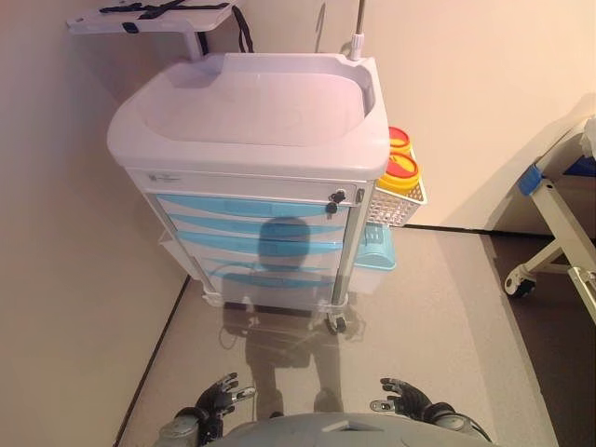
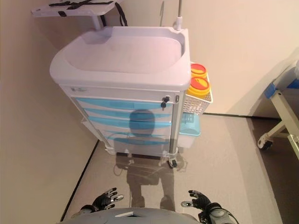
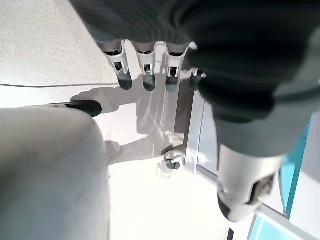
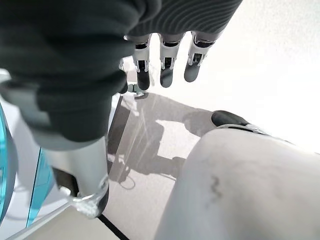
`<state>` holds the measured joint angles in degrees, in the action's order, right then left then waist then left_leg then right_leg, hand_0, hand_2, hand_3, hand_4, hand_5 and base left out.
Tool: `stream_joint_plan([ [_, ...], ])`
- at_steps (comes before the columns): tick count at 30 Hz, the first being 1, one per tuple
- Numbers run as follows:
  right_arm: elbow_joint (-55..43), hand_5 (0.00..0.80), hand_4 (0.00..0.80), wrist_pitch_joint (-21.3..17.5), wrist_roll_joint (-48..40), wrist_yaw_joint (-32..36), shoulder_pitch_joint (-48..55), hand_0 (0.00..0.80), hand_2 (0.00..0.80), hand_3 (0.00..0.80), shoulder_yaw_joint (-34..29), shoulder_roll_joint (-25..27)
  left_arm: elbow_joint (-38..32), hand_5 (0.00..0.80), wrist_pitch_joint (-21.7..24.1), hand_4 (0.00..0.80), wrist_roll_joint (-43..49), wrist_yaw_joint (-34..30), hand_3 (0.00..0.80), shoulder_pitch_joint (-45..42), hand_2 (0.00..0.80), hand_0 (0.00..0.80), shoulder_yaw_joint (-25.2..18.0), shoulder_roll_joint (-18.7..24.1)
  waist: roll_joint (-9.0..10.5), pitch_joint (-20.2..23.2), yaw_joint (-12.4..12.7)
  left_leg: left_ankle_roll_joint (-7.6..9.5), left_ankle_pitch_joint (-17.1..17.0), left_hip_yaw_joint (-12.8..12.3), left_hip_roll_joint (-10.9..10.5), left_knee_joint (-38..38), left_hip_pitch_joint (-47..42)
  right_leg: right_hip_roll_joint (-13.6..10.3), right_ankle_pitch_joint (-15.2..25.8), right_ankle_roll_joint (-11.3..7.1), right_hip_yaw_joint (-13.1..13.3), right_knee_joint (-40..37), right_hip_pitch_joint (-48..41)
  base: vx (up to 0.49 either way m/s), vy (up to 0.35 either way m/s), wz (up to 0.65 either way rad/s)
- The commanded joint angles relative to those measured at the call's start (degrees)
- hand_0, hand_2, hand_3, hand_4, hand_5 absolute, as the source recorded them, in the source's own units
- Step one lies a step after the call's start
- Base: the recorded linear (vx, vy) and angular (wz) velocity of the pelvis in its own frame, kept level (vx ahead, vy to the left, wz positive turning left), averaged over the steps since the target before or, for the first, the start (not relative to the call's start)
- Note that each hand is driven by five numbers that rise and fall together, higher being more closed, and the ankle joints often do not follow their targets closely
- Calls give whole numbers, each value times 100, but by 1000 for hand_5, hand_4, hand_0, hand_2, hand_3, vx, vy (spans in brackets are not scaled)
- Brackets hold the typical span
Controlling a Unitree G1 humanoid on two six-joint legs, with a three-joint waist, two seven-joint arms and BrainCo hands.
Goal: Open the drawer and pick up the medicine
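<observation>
A white medical cart (image 1: 247,112) stands ahead against the left wall. Its front has several light-blue drawers (image 1: 251,207), all shut, with a key lock (image 1: 338,196) at the top right. No medicine shows. My left hand (image 1: 222,396) hangs low at the bottom left, fingers relaxed and empty. My right hand (image 1: 402,395) hangs low at the bottom right, fingers relaxed and empty. Both are well short of the cart. The left wrist view shows its fingers (image 3: 145,70) straight over the floor; the right wrist view shows its fingers (image 4: 167,65) the same.
A white wire basket (image 1: 399,200) on the cart's right side holds two yellow containers with red lids (image 1: 400,168). A light-blue bin (image 1: 375,253) hangs below it. A bed frame on wheels (image 1: 549,251) stands at the right. A tray arm (image 1: 149,17) sticks out behind the cart.
</observation>
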<state>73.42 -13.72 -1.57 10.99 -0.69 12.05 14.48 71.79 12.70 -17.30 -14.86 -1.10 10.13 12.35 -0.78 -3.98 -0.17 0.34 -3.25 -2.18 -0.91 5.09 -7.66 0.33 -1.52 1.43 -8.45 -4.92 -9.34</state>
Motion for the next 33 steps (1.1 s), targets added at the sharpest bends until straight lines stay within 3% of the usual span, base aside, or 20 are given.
stream_joint_plan([
  [1, 186, 0, 0, -179, -133, -275, -341, 0, 0, 0, 34, -29, 445, 0, 221, 0, -436, 145, 0, 399, 0, 0, -285, -45, 130, -132, 13, 195, 573, -136, -266, -268, 52, -219, -31, -336, 1, 538, 320, 44, 65, -1],
  [5, 0, 0, 0, -216, -413, -436, -449, 0, 0, 0, -1, 79, 328, 0, 425, 0, -983, 156, 0, 564, 0, 0, -303, -8, 39, -398, -38, 245, 602, -143, -276, -524, 436, -303, -101, -312, 37, 924, 813, -92, 97, -7],
  [6, -17, 0, 0, -300, -425, -474, -516, 0, 0, 0, -14, 117, 341, 0, 370, 0, -1204, 106, 0, 634, 0, 0, -337, 13, 16, -518, -54, 277, 607, -160, -286, -619, 595, -326, -116, -299, 55, 1066, 1019, -258, 100, -12],
  [9, 29, 0, 0, -822, -525, -620, -693, 0, 0, 0, 30, 106, 416, 0, 949, 0, -1682, 27, 0, 971, 0, 0, -448, 37, 58, -983, -80, 357, 610, -269, -294, -966, 1115, -376, -108, -277, 97, 1460, 1591, -252, 44, -9],
  [11, -95, 0, 0, -975, -741, -776, -718, 0, 0, 0, 62, 63, 275, 0, 1150, 0, -1930, 145, 0, 1132, 0, 0, -498, -6, 89, -1214, -107, 358, 614, -339, -284, -1201, 1357, -402, -91, -281, 135, 1684, 1852, -140, 28, -3],
  [14, -378, 0, 0, -913, -1171, -1042, -844, 0, 0, 0, -73, 41, -74, 0, 1521, 0, -2482, 258, 0, 1357, 0, 0, -553, -65, 119, -1484, -180, 382, 650, -474, -260, -1589, 1806, -424, -77, -283, 273, 2030, 2344, -99, 73, -10],
  [23, -1059, 0, 0, -837, -1499, -1243, -1103, 0, 0, 0, 17, 254, -1404, 0, 1832, 0, -2815, 675, 0, 1938, 0, 0, -333, 98, 107, -1914, -385, 385, 702, -720, -165, -2134, 2734, -297, 21, -234, 535, 2372, 3355, -72, 91, -16],
  [33, -1503, 0, 0, -790, -1740, -1318, -1012, 0, 0, 0, 254, 369, -2040, 0, 1922, 0, -4671, 82, 0, 2991, 0, 0, -711, 756, 366, -2243, -718, 418, 1064, -1083, -113, -2820, 3281, -267, 279, -297, 850, 2222, 3743, 1, 44, -27],
])
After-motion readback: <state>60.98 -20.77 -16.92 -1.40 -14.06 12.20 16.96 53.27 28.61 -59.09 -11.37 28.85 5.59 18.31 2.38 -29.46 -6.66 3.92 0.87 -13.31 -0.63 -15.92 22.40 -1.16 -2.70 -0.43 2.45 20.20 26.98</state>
